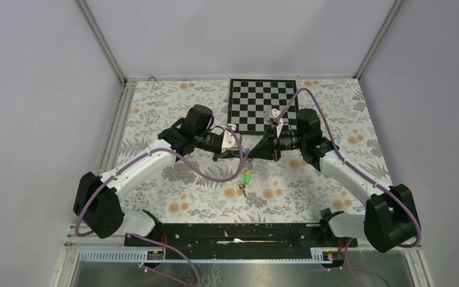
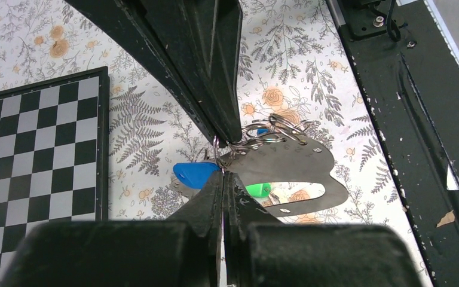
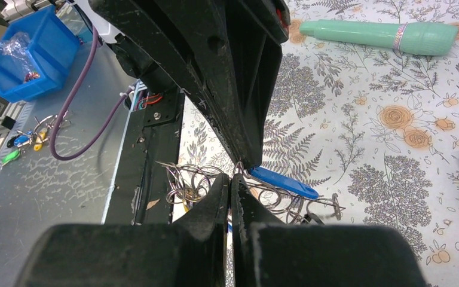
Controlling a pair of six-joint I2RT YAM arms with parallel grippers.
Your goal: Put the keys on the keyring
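Note:
My left gripper (image 1: 239, 150) and right gripper (image 1: 252, 152) meet tip to tip above the middle of the table. Both are shut on a cluster of thin silvery wire rings, the keyring (image 2: 264, 134), which they hold in the air. In the left wrist view my left gripper (image 2: 223, 174) pinches a ring, with a blue key (image 2: 195, 175), a green key (image 2: 257, 190) and a flat grey metal plate (image 2: 299, 164) hanging there. In the right wrist view my right gripper (image 3: 230, 179) pinches the rings (image 3: 185, 182) beside the blue key (image 3: 284, 182). The green key (image 1: 248, 177) dangles below. Another small key (image 1: 242, 191) lies on the table.
A chessboard (image 1: 262, 104) lies at the back, just behind the grippers. A long mint-green piece (image 3: 376, 34) lies on the floral cloth. The black base rail (image 1: 233, 234) runs along the near edge. A blue bin (image 3: 21, 57) stands off the table.

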